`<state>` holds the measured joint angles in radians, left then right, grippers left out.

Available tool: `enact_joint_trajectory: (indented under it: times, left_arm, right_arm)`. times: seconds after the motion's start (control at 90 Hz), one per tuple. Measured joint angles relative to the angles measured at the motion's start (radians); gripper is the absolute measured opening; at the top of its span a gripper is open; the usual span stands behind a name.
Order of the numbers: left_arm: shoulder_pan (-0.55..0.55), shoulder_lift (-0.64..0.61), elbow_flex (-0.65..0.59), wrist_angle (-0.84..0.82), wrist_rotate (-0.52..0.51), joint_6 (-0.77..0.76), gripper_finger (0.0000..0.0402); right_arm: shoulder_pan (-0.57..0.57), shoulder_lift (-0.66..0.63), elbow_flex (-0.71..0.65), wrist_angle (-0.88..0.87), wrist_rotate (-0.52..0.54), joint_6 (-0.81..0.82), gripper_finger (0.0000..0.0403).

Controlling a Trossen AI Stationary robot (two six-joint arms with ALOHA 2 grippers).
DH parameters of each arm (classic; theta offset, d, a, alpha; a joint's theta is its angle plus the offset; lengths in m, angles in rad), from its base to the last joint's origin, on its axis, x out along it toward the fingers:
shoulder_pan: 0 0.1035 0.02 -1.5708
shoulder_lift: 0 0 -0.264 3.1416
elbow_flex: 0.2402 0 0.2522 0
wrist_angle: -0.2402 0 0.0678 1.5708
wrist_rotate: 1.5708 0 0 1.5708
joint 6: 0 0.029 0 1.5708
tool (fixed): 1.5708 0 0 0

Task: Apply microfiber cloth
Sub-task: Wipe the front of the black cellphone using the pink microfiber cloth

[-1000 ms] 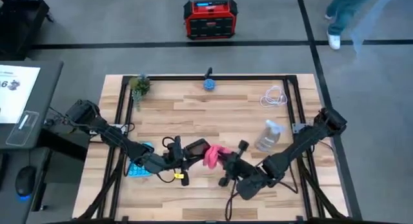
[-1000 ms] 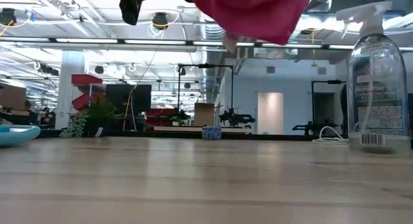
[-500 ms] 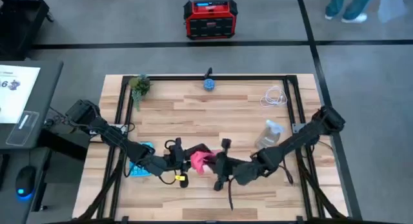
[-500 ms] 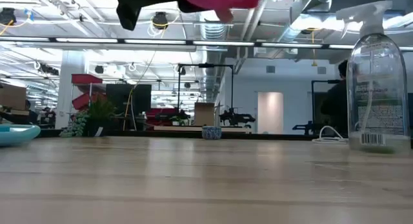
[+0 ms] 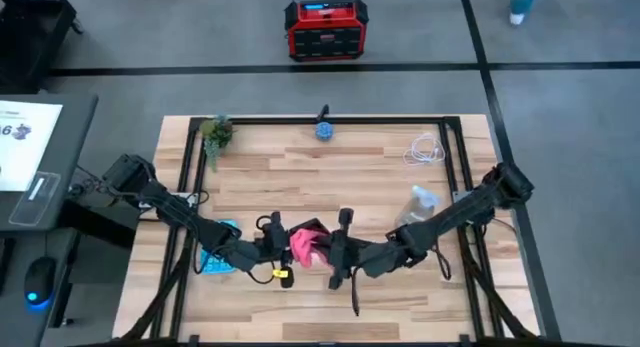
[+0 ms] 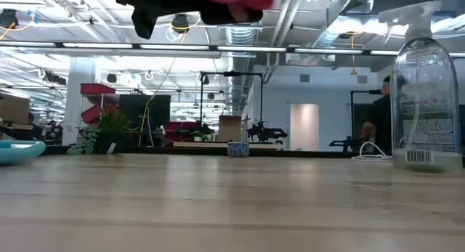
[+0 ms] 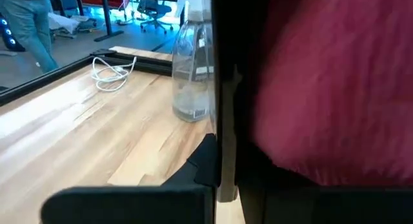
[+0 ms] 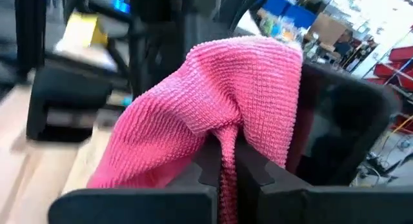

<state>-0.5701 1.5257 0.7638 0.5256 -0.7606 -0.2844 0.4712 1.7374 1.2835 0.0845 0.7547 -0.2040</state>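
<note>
Pinched between the two dark fingers (image 8: 255,166) of the right gripper (image 5: 323,249) is the microfiber cloth (image 5: 303,244), a pink-red knitted fold that drapes over the fingertips and hangs clear of the wood. It sits just in front of the tabletop's middle, closer to the front edge than the back. Pressed against its far side is a black phone (image 8: 342,121), carried upright by the left gripper (image 5: 283,239), whose fingers clamp the phone's edge; cloth and phone touch.

Underneath lies a pale wooden tabletop (image 5: 300,172) framed by black rails. A spray bottle (image 5: 418,208) stands toward the right edge, a coiled white cable (image 5: 426,149) near the back right corner, a small plant (image 5: 215,133) at the back left corner, a blue cup (image 5: 325,130) at the back edge, and a light blue calculator (image 5: 214,260) near the front left. Beyond the back edge, a red case (image 5: 326,28) rests on grey floor.
</note>
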Motion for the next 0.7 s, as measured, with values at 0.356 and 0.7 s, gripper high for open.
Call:
enact_joint_trajectory:
  times: [0.356,0.7]
  left_arm:
    - [-0.001,-0.003,0.001,0.008,-0.003,0.003,0.0009]
    - [0.0,-0.004,0.001,-0.002,-0.007,-0.005,0.0009]
  right_arm:
    - [0.008,0.004,-0.003,0.063,0.003,-0.01,0.0]
    - [-0.029,0.002,0.032,0.242,-0.001,-0.082,0.0]
